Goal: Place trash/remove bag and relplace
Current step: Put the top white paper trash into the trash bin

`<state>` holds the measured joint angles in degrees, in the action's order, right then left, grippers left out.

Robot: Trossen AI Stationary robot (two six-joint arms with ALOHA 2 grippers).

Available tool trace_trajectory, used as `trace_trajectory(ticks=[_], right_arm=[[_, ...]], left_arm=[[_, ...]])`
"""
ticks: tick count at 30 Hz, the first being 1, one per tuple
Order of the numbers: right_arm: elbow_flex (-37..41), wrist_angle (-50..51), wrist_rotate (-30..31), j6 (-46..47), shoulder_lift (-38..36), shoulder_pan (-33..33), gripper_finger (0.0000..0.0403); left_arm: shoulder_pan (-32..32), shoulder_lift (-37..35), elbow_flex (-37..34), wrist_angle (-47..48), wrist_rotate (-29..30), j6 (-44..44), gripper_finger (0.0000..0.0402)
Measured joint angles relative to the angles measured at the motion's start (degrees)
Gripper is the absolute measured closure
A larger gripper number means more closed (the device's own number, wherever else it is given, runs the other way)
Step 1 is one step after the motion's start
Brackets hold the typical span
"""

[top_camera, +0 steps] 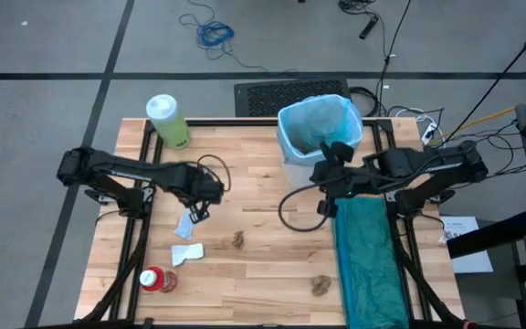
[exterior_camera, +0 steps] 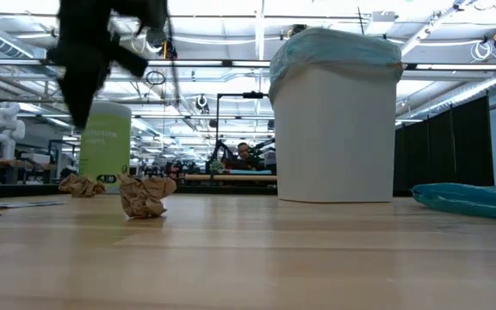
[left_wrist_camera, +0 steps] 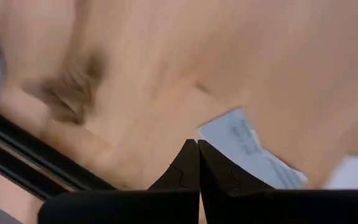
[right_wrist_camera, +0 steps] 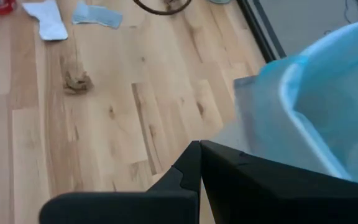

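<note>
The light-blue bag [top_camera: 318, 123] lines the white wastebasket [top_camera: 299, 169], folded over its rim [exterior_camera: 334, 47]. Trash lies on the table: a pale-blue scrap [top_camera: 185, 225], a white scrap [top_camera: 187, 253], a red white-capped container [top_camera: 156, 280] and brown paper wads [top_camera: 238, 239] [top_camera: 320, 285]. My left gripper [top_camera: 199, 212] points down, shut and bare, above the table beside the pale-blue scrap [left_wrist_camera: 247, 149]; the low view shows its tip [exterior_camera: 80, 120] clear of the wood. My right gripper [top_camera: 327, 203] hangs shut near the wastebasket [right_wrist_camera: 328, 124], touching nothing.
A large green bottle [top_camera: 167, 119] stands at the far left. A darker teal bag [top_camera: 368, 260] lies along the table's right side. A dark cable loop [top_camera: 290, 208] hangs by my right arm. Bare wood lies between the scraps and the teal bag.
</note>
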<state>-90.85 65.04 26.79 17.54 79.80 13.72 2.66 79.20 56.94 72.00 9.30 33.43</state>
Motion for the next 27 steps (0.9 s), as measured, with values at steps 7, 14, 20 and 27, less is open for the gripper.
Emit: trace_trajectory(ticks=[7,14,20,27], right_arm=[[0.0,-0.6,0.1,1.2,1.8,0.8,0.0403],[0.0,-1.4,0.1,1.5,2.5,0.8,0.0403],[0.0,-1.8,0.0,1.5,2.5,0.8,0.0403],[0.0,-1.8,-0.2,1.4,2.5,0.8,0.0403]], left_arm=[[0.2,0.3,-15.9,-16.2,-7.7,8.9,0.0401],[1.6,0.6,-21.1,-31.5,-11.4,11.3,0.0401],[0.1,5.9,-21.1,-51.0,-11.4,8.2,0.0401],[-3.3,17.6,-18.0,-76.0,-14.5,3.4,0.0402]])
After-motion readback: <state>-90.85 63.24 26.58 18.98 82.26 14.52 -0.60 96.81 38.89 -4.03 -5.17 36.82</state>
